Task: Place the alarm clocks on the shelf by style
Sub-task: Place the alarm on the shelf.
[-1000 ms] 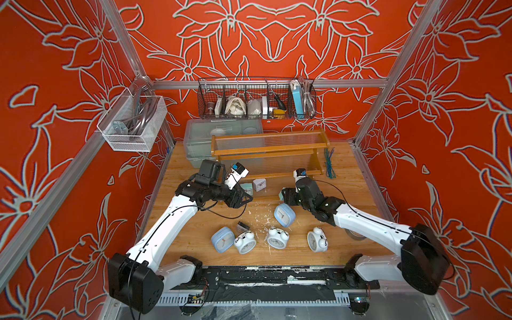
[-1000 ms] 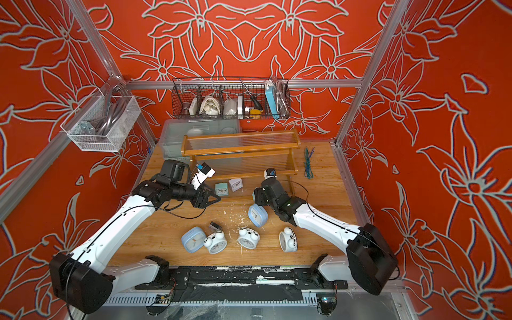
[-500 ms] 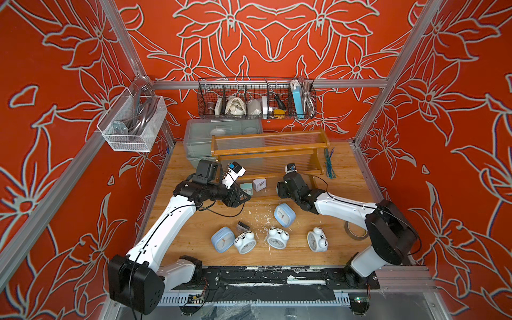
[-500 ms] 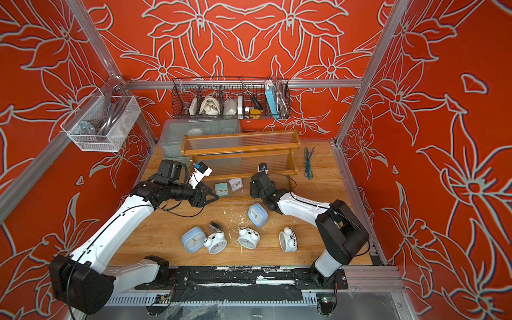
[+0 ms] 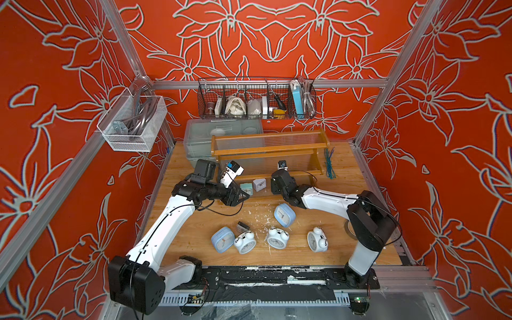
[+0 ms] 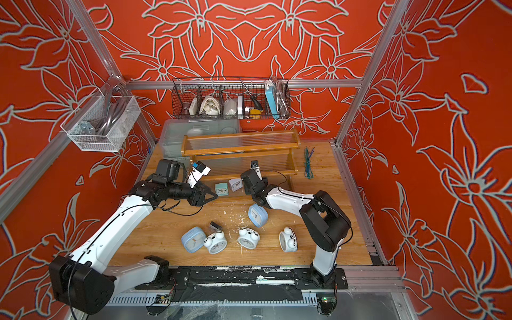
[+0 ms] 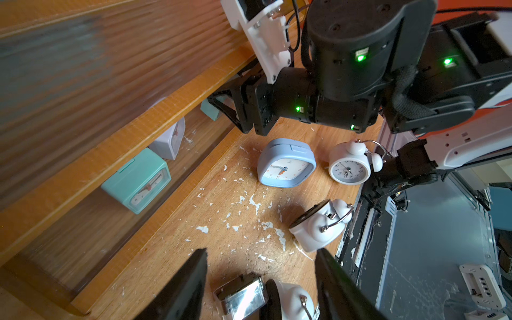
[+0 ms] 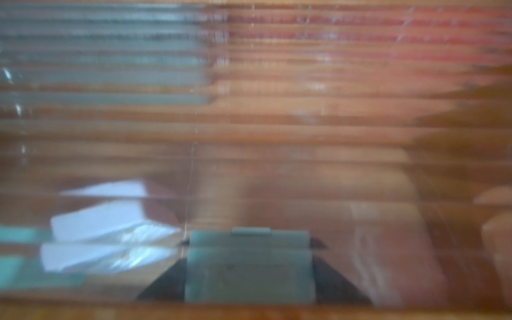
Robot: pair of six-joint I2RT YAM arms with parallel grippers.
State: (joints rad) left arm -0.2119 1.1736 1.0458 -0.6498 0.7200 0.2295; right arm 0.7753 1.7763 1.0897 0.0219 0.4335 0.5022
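Observation:
The shelf stands at the table's back. On its lowest tier sit a teal cube clock and a whitish-lilac cube. My right gripper reaches into that tier, shut on a second teal cube, seen blurred behind the ribbed panel. My left gripper hangs open above the table, over a dark cube and a twin-bell clock. Loose on the table lie two light-blue square clocks and three white twin-bell clocks.
A black wire basket hangs on the back wall above a grey bin. A clear basket is fixed to the left wall. Green ties lie right of the shelf. A tape roll sits by the right arm.
The right arm has folded in and carried its teal cube left and forward into the shelf's lowest tier. The left arm has barely moved.

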